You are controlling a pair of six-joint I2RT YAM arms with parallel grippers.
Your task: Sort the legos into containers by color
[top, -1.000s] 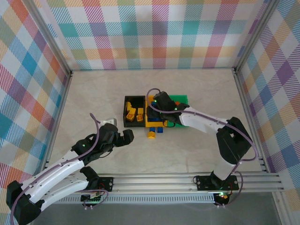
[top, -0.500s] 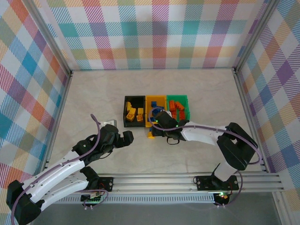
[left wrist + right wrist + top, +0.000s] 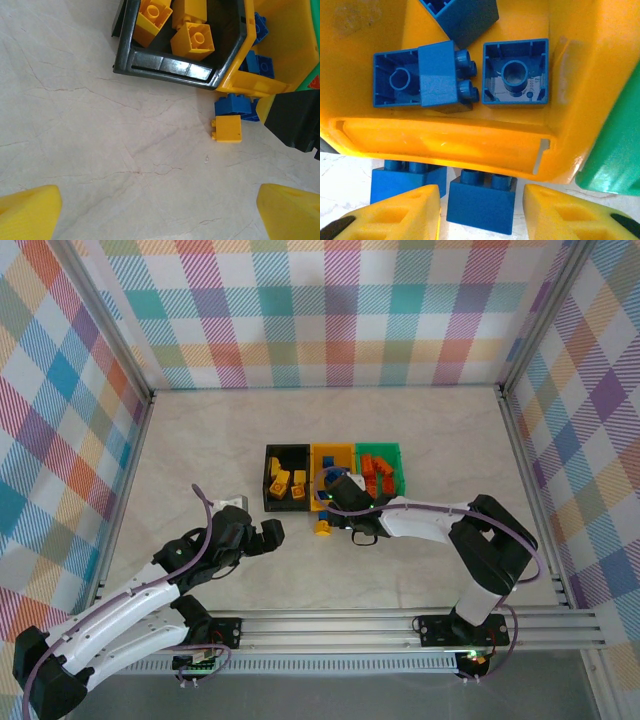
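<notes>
Three containers stand side by side: a black bin (image 3: 268,468) holding yellow legos (image 3: 285,483), a yellow bin (image 3: 332,448) holding blue legos (image 3: 515,72), and a green bin (image 3: 382,446) holding orange legos (image 3: 375,465). My right gripper (image 3: 481,210) is low at the yellow bin's near wall (image 3: 445,142), open, its fingers either side of a blue lego (image 3: 481,202) on the table with small gaps. A second blue lego (image 3: 402,180) lies just left of it. A yellow lego (image 3: 227,128) lies nearby on the table. My left gripper (image 3: 160,215) hangs open over bare table.
Metal rails run along the table's near edge (image 3: 330,625) and checked walls close in the other sides. The black bin's near wall (image 3: 165,66) and the right arm's dark body (image 3: 297,122) appear in the left wrist view. Bare marbled table spreads left of the bins.
My right gripper came off the bins toward me and dropped to the table at the yellow bin's near wall, its fingers narrowing round a blue lego. The left arm stayed put.
</notes>
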